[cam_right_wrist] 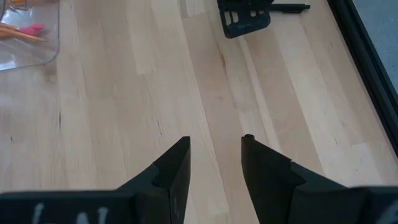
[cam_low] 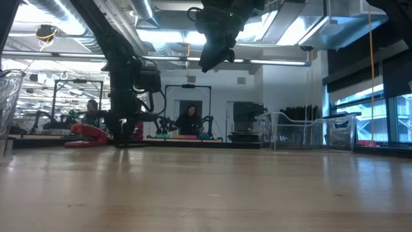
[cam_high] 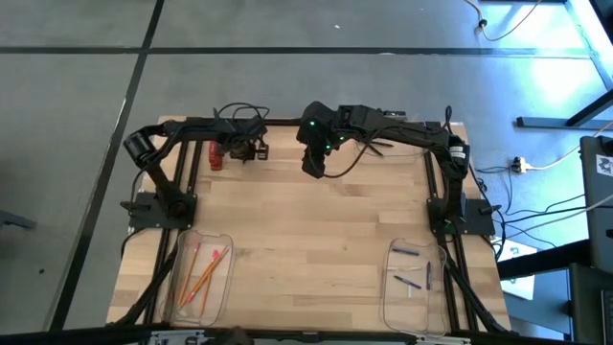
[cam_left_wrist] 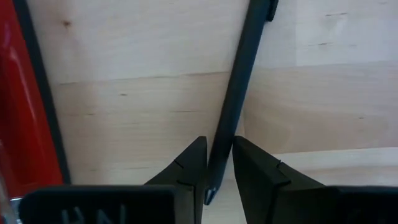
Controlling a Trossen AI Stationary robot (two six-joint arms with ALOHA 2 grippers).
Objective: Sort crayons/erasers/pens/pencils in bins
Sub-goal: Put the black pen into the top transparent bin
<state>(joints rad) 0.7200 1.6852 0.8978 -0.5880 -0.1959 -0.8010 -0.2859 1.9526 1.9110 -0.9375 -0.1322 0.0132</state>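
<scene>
Left gripper: positioned low at the table's far edge, about 11 o'clock from table centre in the high view. The left wrist view shows both fingers still part open around a black pen, one finger on each side of the shaft; the pen extends forward over the wood.
Red object: lies on the table just beside the left gripper, at its 9 o'clock in the high view; appears to be a stapler in the low view.
Right gripper: raised above the table near 12 o'clock, well clear of the surface in the low view. Fingers are spread apart, with bare wood visible between them.
Pencils: orange-yellow, lying in the clear bin at 8 o'clock.
Crayons: short dark sticks, lying in the clear bin at 4 o'clock.
Table: light wood planks.
</scene>
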